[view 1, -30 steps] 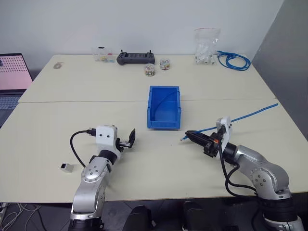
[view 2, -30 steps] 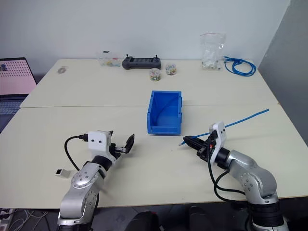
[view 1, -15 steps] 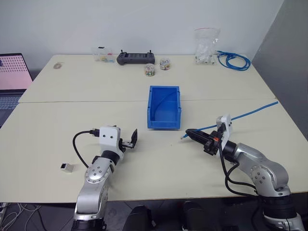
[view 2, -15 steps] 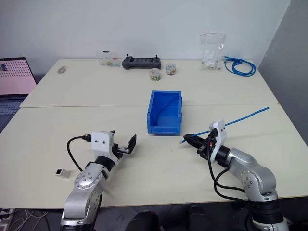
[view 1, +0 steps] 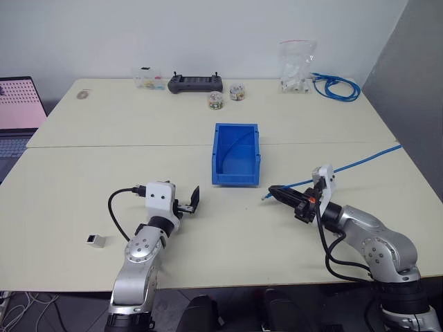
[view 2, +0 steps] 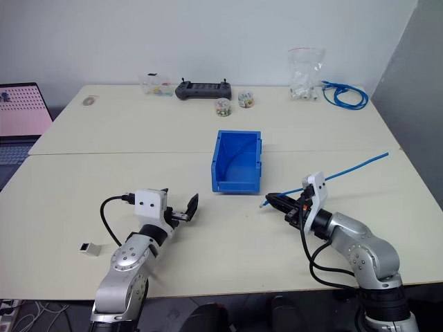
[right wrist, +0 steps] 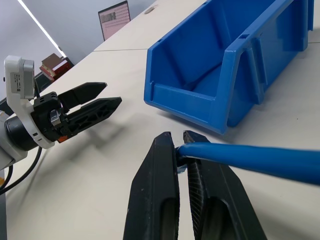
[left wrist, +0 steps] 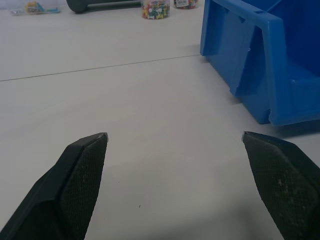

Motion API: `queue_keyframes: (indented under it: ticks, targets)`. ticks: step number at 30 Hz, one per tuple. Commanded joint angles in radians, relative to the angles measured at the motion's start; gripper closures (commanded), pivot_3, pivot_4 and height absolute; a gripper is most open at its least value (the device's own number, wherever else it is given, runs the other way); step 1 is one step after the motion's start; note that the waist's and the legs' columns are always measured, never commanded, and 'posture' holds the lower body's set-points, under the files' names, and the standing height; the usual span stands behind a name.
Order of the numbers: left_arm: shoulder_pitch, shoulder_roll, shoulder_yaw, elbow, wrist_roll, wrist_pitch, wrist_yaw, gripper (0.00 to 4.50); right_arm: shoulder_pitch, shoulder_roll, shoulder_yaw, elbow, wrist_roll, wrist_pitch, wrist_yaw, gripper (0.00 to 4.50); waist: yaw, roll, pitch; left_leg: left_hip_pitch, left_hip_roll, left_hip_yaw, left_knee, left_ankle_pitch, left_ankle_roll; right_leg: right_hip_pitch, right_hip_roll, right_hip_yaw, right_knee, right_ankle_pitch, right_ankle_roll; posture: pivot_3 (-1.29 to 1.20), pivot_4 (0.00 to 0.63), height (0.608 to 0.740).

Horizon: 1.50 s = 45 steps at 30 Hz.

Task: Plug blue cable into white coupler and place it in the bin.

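My right gripper [view 1: 273, 190] is shut on the blue cable [view 1: 353, 164] near its plug end, a little to the right of the bin's front. The cable runs back and right toward the table's right edge. In the right wrist view the cable [right wrist: 250, 161] sits pinched between the closed fingers [right wrist: 162, 165]. The bin [view 1: 236, 153] stands at the table's middle. My left gripper [view 1: 191, 200] is open with nothing in it, left of the bin's front; the same gripper [left wrist: 175, 136] faces the bin's side [left wrist: 250, 55]. The white coupler [view 1: 95, 240] lies on the table left of my left arm.
Along the far edge stand a black controller [view 1: 196, 83], small jars [view 1: 215, 101], a clear box [view 1: 147, 79], a plastic bag [view 1: 297, 66] and a coiled bundle of blue cable [view 1: 337, 87]. A laptop [view 1: 17, 104] sits off the left side.
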Motion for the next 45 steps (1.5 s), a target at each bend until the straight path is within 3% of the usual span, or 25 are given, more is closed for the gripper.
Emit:
queue_keyframes:
  ticks: [1, 6, 8, 15, 22, 29, 36, 45]
  targets:
    - [-0.012, 0.011, 0.008, -0.03, -0.015, -0.016, -0.019, 0.0, -0.012, -0.004, -0.008, -0.026, 0.009, -0.013, 0.017, 4.5, 0.0, 0.0, 0.0, 0.0, 0.0, 0.0, 0.0, 0.0, 0.0, 0.0, 0.0, 0.0, 0.0, 0.0, 0.0, 0.0, 0.15, 0.74]
    - [0.002, 0.052, 0.056, -0.067, -0.146, -0.021, -0.153, 0.0, -0.014, -0.005, -0.004, -0.021, 0.008, -0.013, 0.024, 4.5, -0.001, 0.0, 0.0, 0.0, 0.0, 0.0, 0.0, 0.0, 0.0, 0.0, 0.0, 0.0, 0.0, 0.0, 0.0, 0.0, 0.15, 0.74]
    - [0.004, 0.111, 0.09, -0.084, -0.252, 0.01, -0.273, 0.0, -0.015, -0.005, -0.002, -0.02, 0.008, -0.012, 0.028, 4.5, -0.001, 0.0, 0.0, 0.0, 0.0, 0.0, 0.0, 0.0, 0.0, 0.0, 0.0, 0.0, 0.0, 0.0, 0.0, 0.0, 0.15, 0.74]
    - [-0.011, 0.486, 0.205, -0.052, -0.443, 0.11, -0.666, 0.0, -0.022, -0.012, 0.003, -0.007, 0.005, -0.008, 0.052, 4.5, -0.003, 0.0, 0.0, 0.0, 0.0, 0.0, 0.0, 0.0, 0.0, 0.0, 0.0, -0.001, 0.0, -0.001, -0.001, 0.0, 0.15, 0.74]
    - [0.033, 0.798, 0.295, 0.034, -0.489, 0.161, -0.968, 0.0, -0.027, -0.015, 0.01, 0.006, 0.008, -0.005, 0.07, 4.5, -0.004, -0.002, 0.002, 0.001, 0.001, 0.0, -0.001, 0.0, 0.0, -0.001, 0.0, -0.001, 0.0, -0.002, -0.002, 0.0, 0.15, 0.74]
    - [0.09, 1.081, 0.347, 0.295, -0.354, 0.035, -1.243, 0.0, -0.044, -0.011, 0.028, 0.025, 0.008, -0.002, 0.09, 4.5, -0.006, -0.001, 0.005, 0.001, 0.002, 0.0, -0.003, 0.0, 0.0, -0.002, 0.001, -0.001, 0.0, -0.003, -0.004, 0.0, 0.15, 0.74]
    - [0.061, 1.163, 0.304, 0.494, -0.217, -0.148, -1.302, 0.0, -0.038, -0.011, 0.039, 0.014, 0.016, 0.013, 0.1, 4.5, -0.005, 0.0, 0.005, 0.0, 0.002, 0.001, -0.003, 0.0, 0.0, -0.002, 0.0, -0.001, -0.001, -0.004, -0.004, 0.0, 0.15, 0.74]
    - [0.0, 1.173, 0.23, 0.544, -0.138, -0.259, -1.345, 0.0, -0.042, -0.026, 0.039, 0.009, 0.022, 0.032, 0.113, 4.5, -0.005, -0.001, 0.005, -0.001, 0.002, 0.001, -0.003, 0.0, 0.0, -0.003, 0.0, -0.001, -0.001, -0.003, -0.004, 0.0, 0.15, 0.74]
